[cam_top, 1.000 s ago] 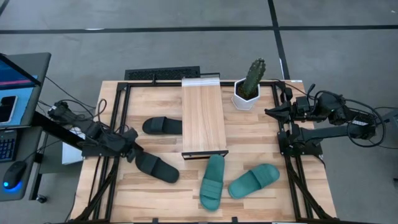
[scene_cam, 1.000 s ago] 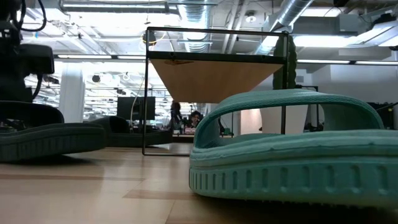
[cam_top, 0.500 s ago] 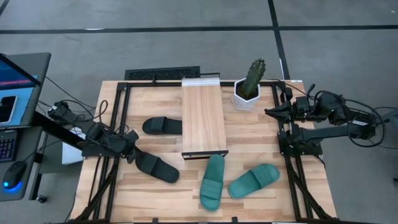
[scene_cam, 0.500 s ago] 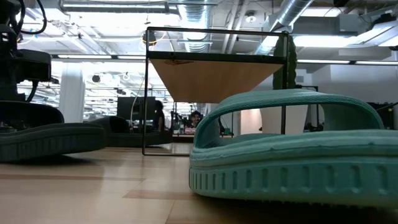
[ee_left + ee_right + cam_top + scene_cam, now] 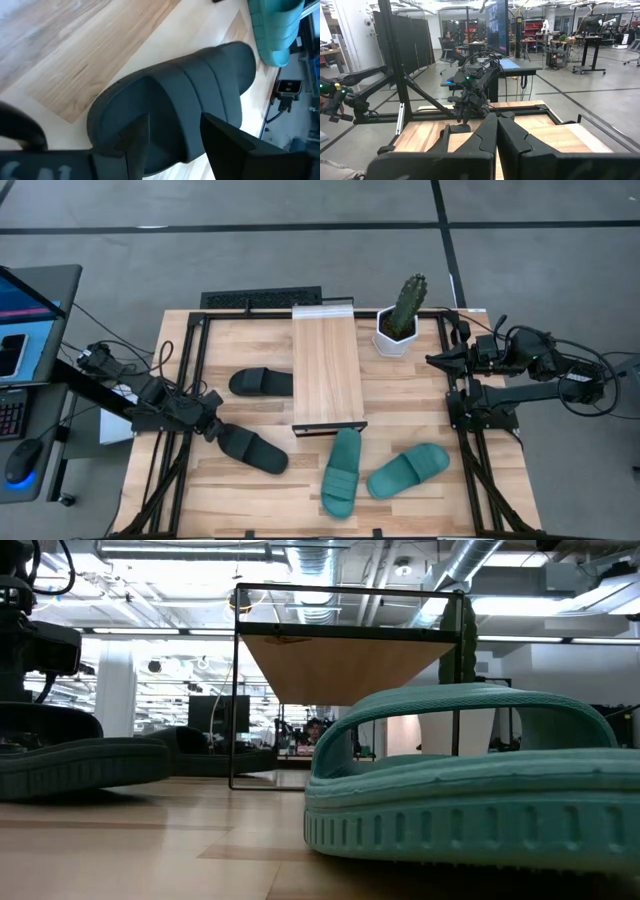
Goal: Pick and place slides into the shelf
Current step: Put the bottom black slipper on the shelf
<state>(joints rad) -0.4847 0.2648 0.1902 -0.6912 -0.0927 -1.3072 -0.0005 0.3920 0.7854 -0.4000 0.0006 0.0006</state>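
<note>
Black slide (image 5: 251,449) sits under the left gripper (image 5: 213,429), fingers spread over its heel; right gripper (image 5: 432,360) parked at the table's edge, fingers closed.

**Two dark arms, matte black throughout**

Both arms are built of blocky black segments with rounded joint housings. The left arm (image 5: 150,405) trails loose black cables in loops near its base. The right arm (image 5: 520,370) carries a thicker tangle of black wiring around its wrist and a long boxy forearm. Each pincer has two flat, angular black fingers (image 5: 485,140) with smooth moulded faces; the left pincer (image 5: 170,145) looks equally matte but has faint markings on its housing.
</note>
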